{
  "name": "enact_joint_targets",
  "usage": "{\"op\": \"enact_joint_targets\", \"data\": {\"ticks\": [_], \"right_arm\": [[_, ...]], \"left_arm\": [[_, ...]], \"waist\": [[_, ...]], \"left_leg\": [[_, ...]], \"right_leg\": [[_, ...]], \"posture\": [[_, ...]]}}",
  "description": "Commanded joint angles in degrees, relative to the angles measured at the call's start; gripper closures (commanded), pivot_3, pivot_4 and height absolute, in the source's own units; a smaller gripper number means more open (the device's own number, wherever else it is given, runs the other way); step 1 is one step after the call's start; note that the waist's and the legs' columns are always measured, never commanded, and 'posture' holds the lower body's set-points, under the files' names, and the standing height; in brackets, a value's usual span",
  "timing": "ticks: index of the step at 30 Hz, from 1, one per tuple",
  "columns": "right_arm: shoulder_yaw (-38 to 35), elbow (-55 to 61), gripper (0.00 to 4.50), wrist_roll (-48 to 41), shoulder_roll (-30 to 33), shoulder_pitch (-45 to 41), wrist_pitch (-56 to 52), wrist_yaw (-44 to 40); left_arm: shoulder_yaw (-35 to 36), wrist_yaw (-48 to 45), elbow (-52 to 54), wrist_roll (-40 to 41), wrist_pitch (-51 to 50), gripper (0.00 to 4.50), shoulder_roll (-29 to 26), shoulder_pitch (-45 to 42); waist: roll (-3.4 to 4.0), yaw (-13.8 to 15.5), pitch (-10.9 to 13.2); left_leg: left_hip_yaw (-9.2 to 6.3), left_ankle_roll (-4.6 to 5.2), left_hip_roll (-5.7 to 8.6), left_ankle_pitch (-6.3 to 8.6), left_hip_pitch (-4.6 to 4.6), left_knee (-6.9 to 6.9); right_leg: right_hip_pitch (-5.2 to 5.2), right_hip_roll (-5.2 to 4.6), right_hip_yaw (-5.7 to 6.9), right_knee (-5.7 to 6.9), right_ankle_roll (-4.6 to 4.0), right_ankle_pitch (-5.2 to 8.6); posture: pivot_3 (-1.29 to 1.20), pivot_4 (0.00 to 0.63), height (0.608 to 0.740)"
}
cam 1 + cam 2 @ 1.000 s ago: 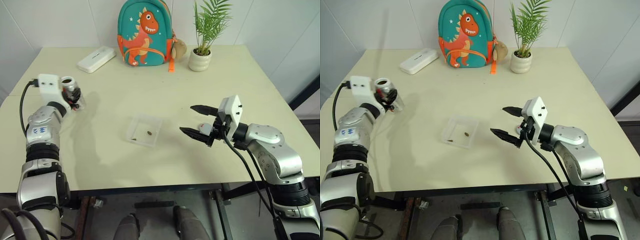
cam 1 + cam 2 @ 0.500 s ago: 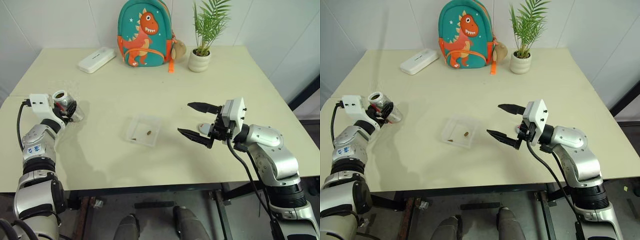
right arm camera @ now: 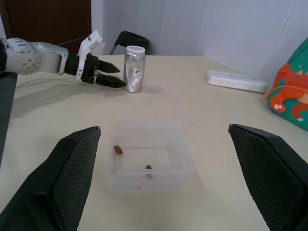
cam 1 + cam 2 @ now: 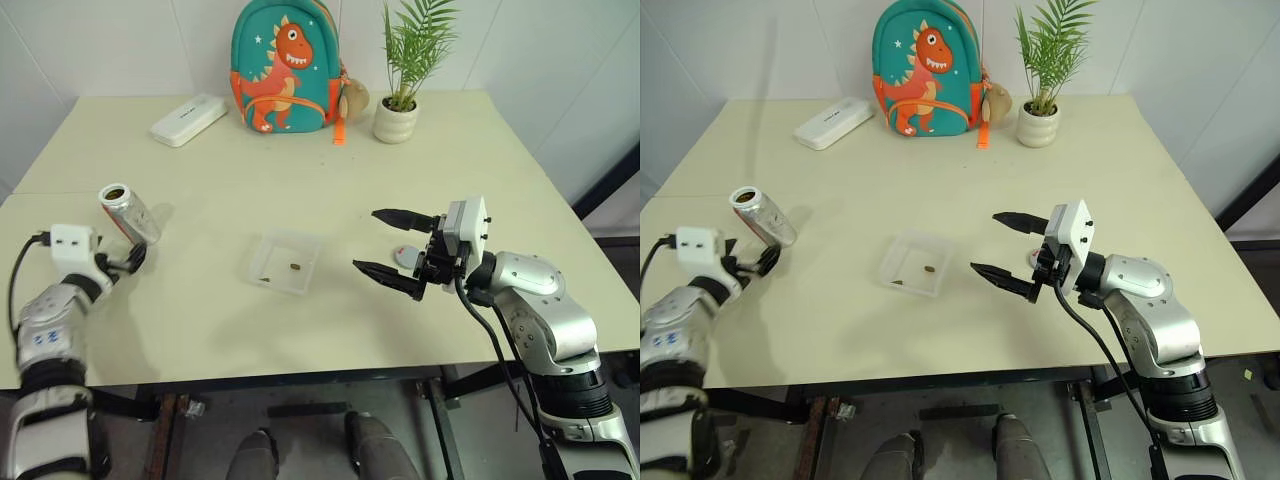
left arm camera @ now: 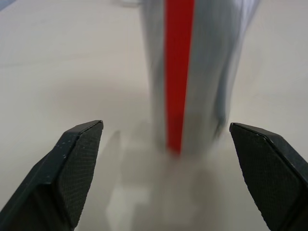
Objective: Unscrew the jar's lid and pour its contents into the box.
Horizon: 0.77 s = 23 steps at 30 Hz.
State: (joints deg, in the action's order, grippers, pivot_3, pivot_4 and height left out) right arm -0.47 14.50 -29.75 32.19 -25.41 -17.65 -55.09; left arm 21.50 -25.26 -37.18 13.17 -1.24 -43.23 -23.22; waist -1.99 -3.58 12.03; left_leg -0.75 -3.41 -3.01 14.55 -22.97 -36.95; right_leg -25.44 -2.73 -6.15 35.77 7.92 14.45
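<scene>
Evidently the pouring is done — two brown pellets (image 3: 148,168) lie in the box (image 4: 285,261), and the jar (image 4: 128,213) stands open-mouthed on the tabletop (image 4: 300,180), well left of the box. The left hand (image 4: 128,262), spread wide, holds nothing; the right hand (image 4: 388,249) hangs empty and agape just right of the box.

The jar (image 4: 129,214) is silvery with a red strip on its side; it stands upright on the table with its mouth open, near the left edge. The box (image 4: 286,261) is a shallow clear tray at the table's middle, well apart from the jar, with a few small brown contents (image 4: 297,267) inside. The lid (image 4: 406,256) is grey with a small red mark and lies flat on the table, to the right of the box.
</scene>
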Motion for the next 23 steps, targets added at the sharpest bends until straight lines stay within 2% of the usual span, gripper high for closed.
{"op": "enact_joint_targets", "data": {"ticks": [1,3,5,6,11,13,16,23], "right_arm": [[-2.03,1.68,0.0,-2.06,3.55,-0.09,-0.47,-4.02],[-2.57,-0.61,0.0,-2.44,5.37,-0.7,-0.23,-6.38],[-2.41,-2.57,0.0,-1.81,6.4,-1.44,0.83,-8.09],[-2.11,-3.11,0.0,-1.27,6.59,-1.71,1.49,-8.49],[-2.07,-7.48,0.0,1.79,8.62,-1.92,6.22,-12.25],[-2.14,-7.75,0.0,2.11,9.56,-0.98,6.38,-13.18],[-2.66,-8.09,0.0,2.16,9.48,-0.87,6.11,-12.34],[-3.31,-8.13,0.0,3.0,9.06,0.74,7.3,-10.38]], "left_arm": [[2.82,-4.41,16.81,0.1,-1.91,0.02,-5.35,9.82],[2.68,-8.39,24.25,0.33,-2.01,0.02,-7.31,16.57],[2.86,-12.62,29.44,1.65,0.27,0.02,-8.07,20.5],[3.55,-13.98,31.0,2.6,1.52,0.02,-7.87,21.37],[2.36,-24.41,40.72,8.27,3.52,0.02,-8.13,22.72],[1.91,-25.47,41.04,7.36,5.41,0.02,-8.02,21.79],[1.9,-29.96,41.49,10.1,5.19,0.02,-8.2,21.23],[2.62,-34.3,44.67,14.59,-1.12,0.02,-8.74,22.06]], "waist": [[-0.02,0.17,-0.01],[-0.02,0.23,-0.01],[0.0,0.58,-0.02],[-0.01,0.63,-0.02],[-0.03,0.35,-0.02],[-0.03,0.2,-0.02],[-0.03,-0.36,-0.02],[-0.03,-1.35,-0.02]], "left_leg": [[0.01,-0.01,-0.01,0.01,0.0,0.0],[0.07,-0.06,-0.02,0.04,0.04,0.01],[0.12,-0.06,-0.05,0.04,0.04,0.01],[0.15,-0.05,-0.04,0.03,0.04,0.01],[0.3,0.0,-0.12,0.0,0.04,-0.06],[0.42,-0.01,-0.13,0.01,0.08,-0.02],[0.61,-0.01,-0.22,0.03,0.24,0.09],[0.71,-0.02,-0.36,0.05,0.34,0.1]], "right_leg": [[0.0,0.0,0.01,-0.04,-0.02,0.01],[0.01,-0.02,-0.01,-0.1,-0.12,0.06],[0.04,-0.03,-0.01,-0.28,-0.66,0.34],[0.06,-0.08,-0.01,-0.33,-1.08,0.57],[0.06,-0.06,-0.01,-0.47,-1.24,0.44],[0.06,-0.05,-0.11,-0.49,-1.23,0.43],[0.04,0.07,-0.29,-0.5,-1.22,0.44],[0.04,0.22,-0.39,-0.48,-1.22,0.44]], "posture": [[0.0,0.15,0.74],[0.0,0.15,0.74],[0.0,0.15,0.74],[0.0,0.15,0.74],[0.0,0.15,0.74],[0.0,0.15,0.74],[0.0,0.15,0.74],[0.0,0.15,0.74]]}}
